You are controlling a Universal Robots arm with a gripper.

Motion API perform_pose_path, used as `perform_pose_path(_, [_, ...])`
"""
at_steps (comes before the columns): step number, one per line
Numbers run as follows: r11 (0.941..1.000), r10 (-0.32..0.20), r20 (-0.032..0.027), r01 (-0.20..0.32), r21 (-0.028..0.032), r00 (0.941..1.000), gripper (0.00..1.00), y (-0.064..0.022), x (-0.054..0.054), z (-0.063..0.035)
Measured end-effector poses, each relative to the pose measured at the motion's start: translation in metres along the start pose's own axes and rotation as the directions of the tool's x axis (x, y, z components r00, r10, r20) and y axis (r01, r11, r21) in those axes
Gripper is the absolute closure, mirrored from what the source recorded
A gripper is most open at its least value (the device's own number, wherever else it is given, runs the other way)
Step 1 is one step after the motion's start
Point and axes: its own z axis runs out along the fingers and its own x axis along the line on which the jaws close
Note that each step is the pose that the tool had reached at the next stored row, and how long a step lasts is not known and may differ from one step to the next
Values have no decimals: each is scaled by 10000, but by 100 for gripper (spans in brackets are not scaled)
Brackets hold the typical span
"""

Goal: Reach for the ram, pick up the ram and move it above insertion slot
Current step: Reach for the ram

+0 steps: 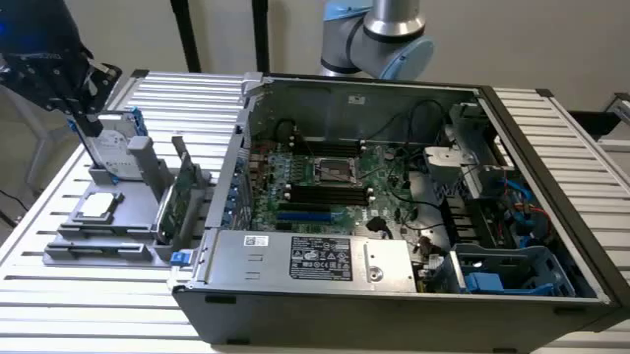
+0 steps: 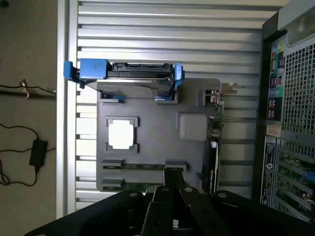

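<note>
While the gripper (image 2: 172, 192) hangs clenched, empty, over the grey fixture (image 2: 157, 132), I see the ram (image 2: 142, 166) below it, long axis along the edge opposite the hard drive (image 2: 140, 73).

**A:** What's on my screen apart from the job itself?

**B:** From my desk I see the open computer case (image 1: 394, 306) on the slatted table (image 1: 88, 317). It has a square processor socket (image 1: 335, 171) mid-board and a labelled power supply (image 1: 305, 259) along the near wall.

**A:** And at the exterior view's left?

**B:** A grey fixture (image 1: 99, 249) just beside the case. It holds a hard drive (image 1: 118, 155) upright on blue rails, a silver processor (image 1: 99, 205) lying flat (in its own recess), and a wide green card (image 1: 175, 200) on edge.

**A:** Off the table?

**B:** I make out a black power adapter (image 2: 38, 152) on the floor.
</note>
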Motion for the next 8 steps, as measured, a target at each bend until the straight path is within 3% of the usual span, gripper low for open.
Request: perform_pose_path(8, [10000,0,0,0,0,10000,89,0,0,0])
